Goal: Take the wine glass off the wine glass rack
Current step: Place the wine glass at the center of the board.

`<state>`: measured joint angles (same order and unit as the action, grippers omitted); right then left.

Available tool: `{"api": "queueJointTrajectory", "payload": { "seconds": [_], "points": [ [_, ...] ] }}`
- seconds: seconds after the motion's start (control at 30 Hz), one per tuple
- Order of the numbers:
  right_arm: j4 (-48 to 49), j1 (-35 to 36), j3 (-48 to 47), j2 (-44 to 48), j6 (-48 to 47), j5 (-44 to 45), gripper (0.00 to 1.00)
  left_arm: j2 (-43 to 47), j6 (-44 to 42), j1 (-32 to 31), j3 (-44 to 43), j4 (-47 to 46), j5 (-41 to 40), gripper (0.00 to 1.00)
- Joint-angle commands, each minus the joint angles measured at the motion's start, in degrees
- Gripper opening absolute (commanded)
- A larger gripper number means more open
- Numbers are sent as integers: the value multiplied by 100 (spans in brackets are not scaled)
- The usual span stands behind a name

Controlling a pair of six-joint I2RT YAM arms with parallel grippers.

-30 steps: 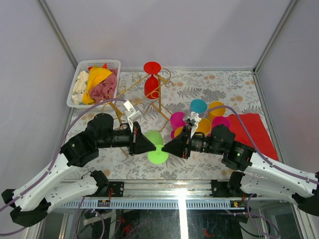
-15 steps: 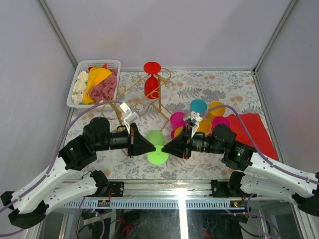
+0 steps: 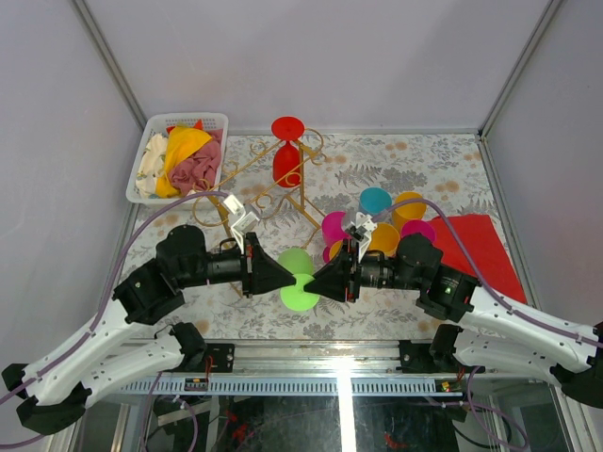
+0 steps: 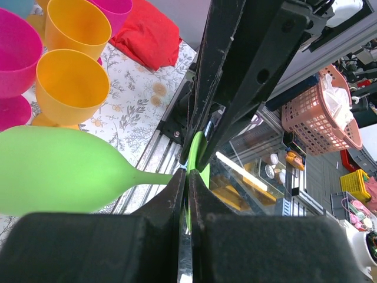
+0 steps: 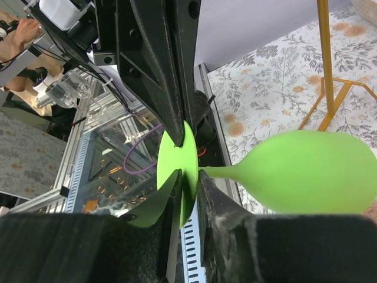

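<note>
We are looking at two arms in matching livery. The left arm (image 3: 94,331), at seven o'clock in the overhead view, is showing smooth white shells on its lower links and matte black housings further out. The right arm (image 3: 528,323), at five o'clock, is mirroring it. A lavender cable (image 3: 141,233) is looping along each. White camera brackets (image 3: 245,224) are sitting on the wrists. The left gripper (image 3: 293,276) and right gripper (image 3: 312,282) are tapering into black wedges. A small green light (image 3: 464,293) is glowing on the right arm.

The top camera looks down from behind the arms (image 3: 141,292) onto the table (image 3: 443,160). Each wrist camera sits close behind its own fingers (image 4: 159,218) (image 5: 227,218), facing the opposite arm — all three share the green glass (image 3: 295,264) (image 4: 59,171) (image 5: 306,171) near the front edge.
</note>
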<state>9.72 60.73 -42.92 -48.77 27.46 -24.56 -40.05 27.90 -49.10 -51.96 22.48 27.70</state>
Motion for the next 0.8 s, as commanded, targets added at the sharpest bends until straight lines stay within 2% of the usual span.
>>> {"api": "queueJointTrajectory", "payload": {
  "seconds": [0.0,0.13,0.23,0.33,0.5,0.77],
  "points": [
    [282,22,-250,41,-46,-206,17,94,75,10,86,-579,-196,0],
    [320,19,-185,140,-64,-13,2,204,66,5,190,-534,-281,3],
    [325,18,-159,192,-99,165,0,250,71,6,307,-487,-264,24],
    [344,18,-123,261,-137,378,0,291,137,4,410,-464,-146,33],
    [586,18,30,424,-145,655,0,376,356,4,621,-576,-84,38],
    [836,18,183,525,-172,849,0,598,986,-13,1090,-1477,-256,38]
  ]
}}
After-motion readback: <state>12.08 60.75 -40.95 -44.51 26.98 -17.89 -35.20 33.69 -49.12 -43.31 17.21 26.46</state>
